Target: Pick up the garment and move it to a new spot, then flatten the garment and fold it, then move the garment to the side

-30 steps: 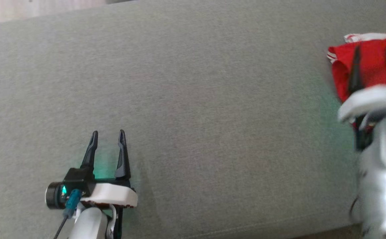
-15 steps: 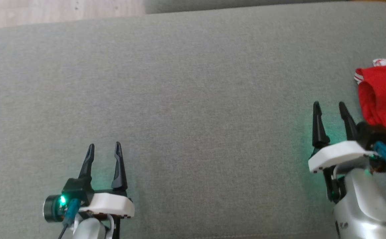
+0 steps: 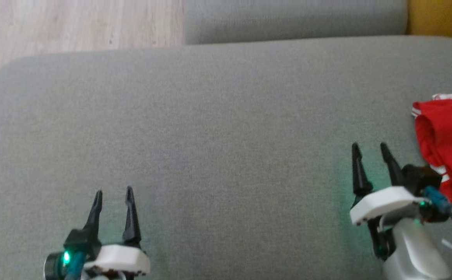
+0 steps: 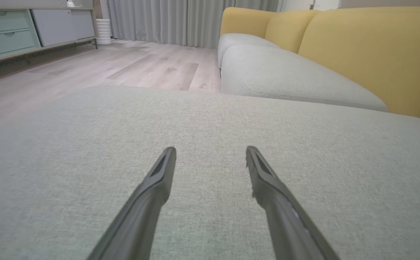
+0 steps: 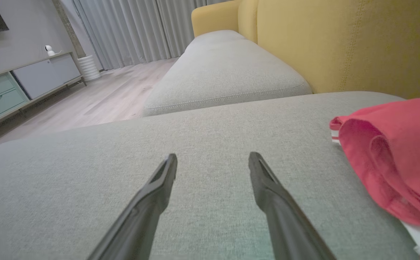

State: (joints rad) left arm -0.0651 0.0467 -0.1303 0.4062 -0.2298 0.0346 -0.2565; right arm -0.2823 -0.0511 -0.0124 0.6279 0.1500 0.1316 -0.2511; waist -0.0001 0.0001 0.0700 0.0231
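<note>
The garment (image 3: pixel 445 140) is red with white stripes and lies folded at the right edge of the grey cushion (image 3: pixel 226 128). It also lies at the right of the right wrist view, garment (image 5: pixel 394 162). My right gripper (image 3: pixel 369 149) is open just left of the garment, apart from it, with nothing between its fingers (image 5: pixel 159 184). My left gripper (image 3: pixel 113 192) is open near the front left of the cushion, holding nothing. In the left wrist view its fingers (image 4: pixel 159 177) point over bare cushion fabric.
A second grey seat cushion (image 3: pixel 292 19) lies beyond the far edge, with a yellow backrest (image 3: pixel 440 17) at the far right. Wooden floor (image 3: pixel 74 23) lies past the cushion's far left. A low cabinet (image 4: pixel 33 29) and curtains (image 4: pixel 181 18) stand across the room.
My right gripper has drawn back off the garment, leftward and toward me, leaving it on the cushion. The head camera has tilted, shifting the whole picture down.
</note>
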